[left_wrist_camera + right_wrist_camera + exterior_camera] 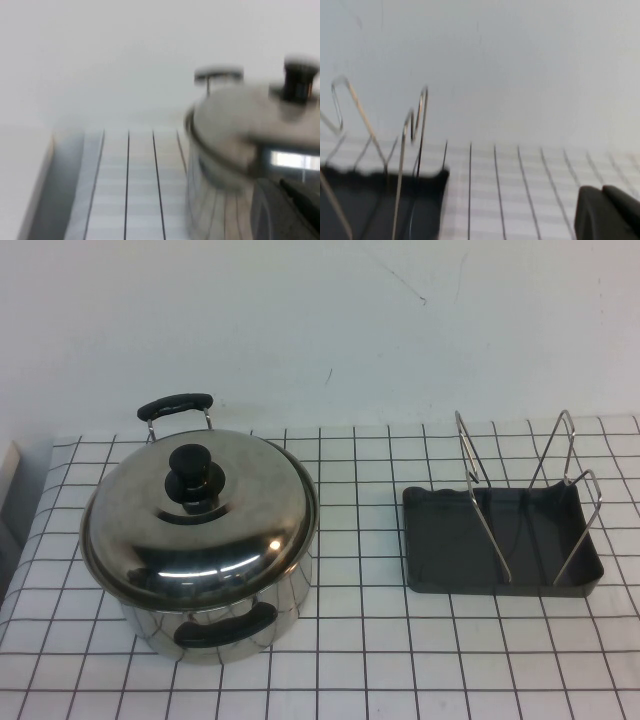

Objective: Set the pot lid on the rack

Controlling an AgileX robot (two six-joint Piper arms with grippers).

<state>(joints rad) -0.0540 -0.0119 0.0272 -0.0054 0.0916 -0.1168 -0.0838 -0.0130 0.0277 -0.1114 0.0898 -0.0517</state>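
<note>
The pot lid (235, 525), shiny domed steel with a black knob (195, 476), sits closed on the steel pot (150, 625) at the table's left. The rack (440, 540), a dark grey tray with silver wire loops (485, 510), stands at the right, with nothing in it. Neither gripper shows in the high view. My left gripper (282, 210) is low beside the pot, with the lid (240, 115) above and ahead of it; its fingers lie together. My right gripper (605, 212) is low over the cloth, to one side of the rack (380, 200), fingers together and empty.
A white cloth with a black grid (360, 660) covers the table, and a white wall stands behind it. The pot has black handles at the back (175, 403) and front (225, 628). A gap of cloth separates pot and rack.
</note>
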